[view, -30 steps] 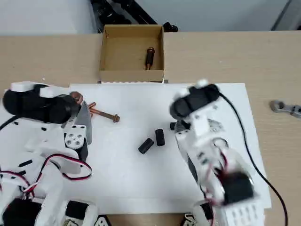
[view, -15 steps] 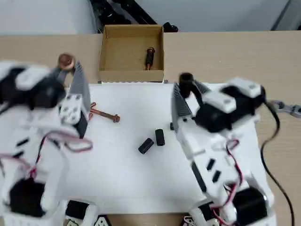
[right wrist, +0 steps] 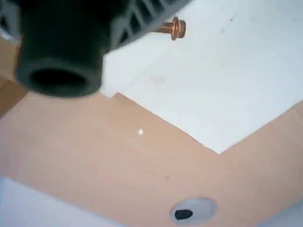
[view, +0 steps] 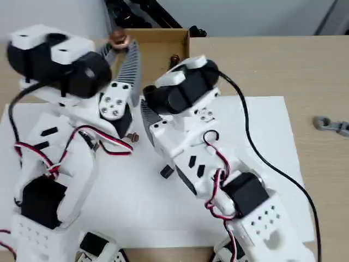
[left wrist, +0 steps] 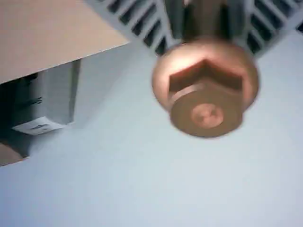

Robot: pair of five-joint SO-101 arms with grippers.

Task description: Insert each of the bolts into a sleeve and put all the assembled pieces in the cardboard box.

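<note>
My left gripper (view: 119, 45) is raised at the front left corner of the cardboard box (view: 154, 35), shut on a copper bolt (view: 118, 39). In the left wrist view the bolt's hex head (left wrist: 206, 90) points at the camera between the ribbed fingers (left wrist: 142, 21). My right gripper (view: 146, 111) hangs over the white mat just in front of the box, shut on a black sleeve (right wrist: 59, 54) with its open bore showing. One assembled piece (view: 174, 59) lies in the box. Another bolt (view: 132, 137) (right wrist: 172, 28) lies on the mat. A loose black sleeve (view: 166, 172) peeks from under the right arm.
A metal wrench (view: 330, 124) lies on the wooden table at the far right. The right wrist view shows the mat's corner (right wrist: 215, 146), bare table (right wrist: 94, 156) and a round cable grommet (right wrist: 193, 211). Dark equipment (view: 131, 13) stands behind the box.
Both arms rose and swung inward. The left gripper carried its bolt up toward the box's front left corner. The right arm swung left across the mat with its sleeve, now covering the loose sleeves.
</note>
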